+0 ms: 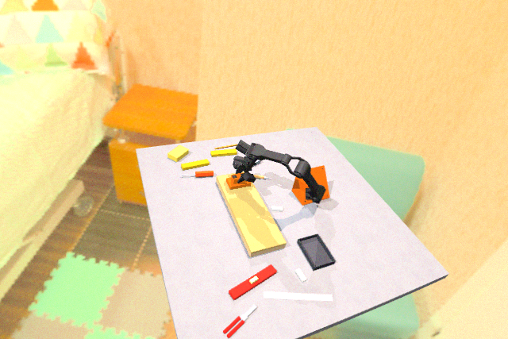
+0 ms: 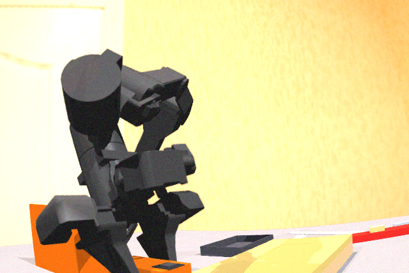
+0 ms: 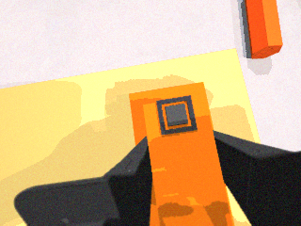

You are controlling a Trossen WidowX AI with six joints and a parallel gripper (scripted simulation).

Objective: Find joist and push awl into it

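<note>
Pinching the orange stud finder from both sides, the dark fingers of the gripper hold it on the far end of the pale wooden floor panel. Its grey square window faces up. The panel lies on a grey table; the dark tray sits near its nearer end, to the right. An orange-handled awl lies left of the panel's far end. Yellow blocks, a red level and a white strip are scattered about. Behind stand a bed, an orange nightstand and a peach wall. From the exterior view the arm hides most of the stud finder, and the fingertips cannot be made out.
</note>
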